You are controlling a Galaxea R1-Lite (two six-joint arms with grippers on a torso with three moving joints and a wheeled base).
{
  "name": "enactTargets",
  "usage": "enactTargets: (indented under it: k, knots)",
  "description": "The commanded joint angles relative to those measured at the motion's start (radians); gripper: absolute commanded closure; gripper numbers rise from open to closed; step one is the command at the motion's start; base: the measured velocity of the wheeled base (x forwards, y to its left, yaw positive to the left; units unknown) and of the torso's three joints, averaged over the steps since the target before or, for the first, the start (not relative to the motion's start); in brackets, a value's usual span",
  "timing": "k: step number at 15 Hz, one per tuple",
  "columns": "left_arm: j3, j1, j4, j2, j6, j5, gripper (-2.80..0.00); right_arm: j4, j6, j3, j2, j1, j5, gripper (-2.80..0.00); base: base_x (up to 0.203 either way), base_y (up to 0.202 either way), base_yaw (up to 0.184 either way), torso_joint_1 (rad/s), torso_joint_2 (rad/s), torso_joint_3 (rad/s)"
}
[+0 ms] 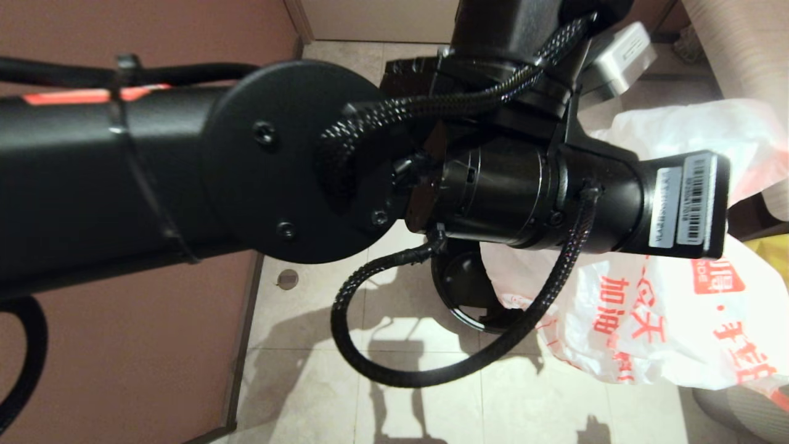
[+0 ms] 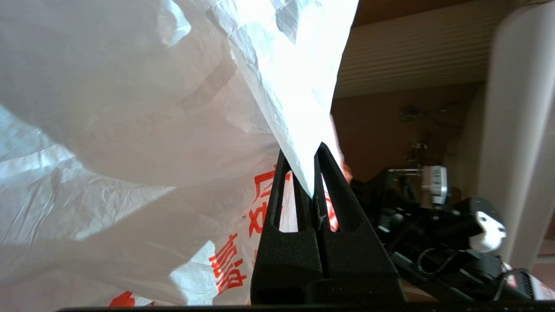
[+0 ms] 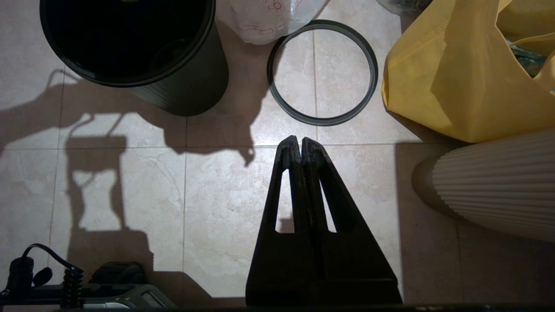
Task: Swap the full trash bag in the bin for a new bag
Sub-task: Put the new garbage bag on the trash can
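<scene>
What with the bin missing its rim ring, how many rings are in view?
1: the grey ring lies flat on the floor beside the bin, not touching it. More may be hidden.

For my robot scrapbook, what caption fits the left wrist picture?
Left tool shut, pinching the white plastic bag with red print.

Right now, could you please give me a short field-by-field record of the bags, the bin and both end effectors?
left end effector: shut on a pinch of the new bag, holding it up
right end effector: shut, holding nothing, above the floor tiles
bin: upright on the floor, no liner visible inside
grey ring: flat on the floor beside the bin, off its rim
full trash bag: on the floor, out of the bin
yellow bag: beside the ring
</scene>
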Motion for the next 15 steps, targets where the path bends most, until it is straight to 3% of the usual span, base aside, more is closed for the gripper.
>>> enactTargets:
  k: [1,3,9,12,15]
  knots:
    - [0.024,0.025,0.001,0.023,-0.020,-0.002,0.00,0.000,0.001,0.000,0.002,0.000,0.000,0.00,0.000,0.000,0.000,0.000,0.00,0.000]
    - [0.054,0.055,-0.018,0.029,-0.059,-0.019,0.00,0.000,0.000,0.000,0.002,0.000,0.000,0.00,0.000,0.000,0.000,0.000,0.00,0.000]
    - [0.211,0.230,-0.238,0.217,-0.065,-0.032,0.00,0.000,0.000,0.000,0.002,0.000,0.000,0.00,0.000,0.000,0.000,0.000,0.00,0.000]
    - [0.105,0.240,-0.236,0.241,-0.061,-0.070,0.00,0.000,-0.001,0.000,0.002,0.000,0.000,0.00,0.000,0.000,0.000,0.000,0.00,0.000]
    - [-0.002,0.177,-0.213,0.315,-0.054,-0.088,0.00,0.000,-0.001,0.000,0.002,0.000,0.000,0.00,0.000,0.000,0.000,0.000,0.00,0.000]
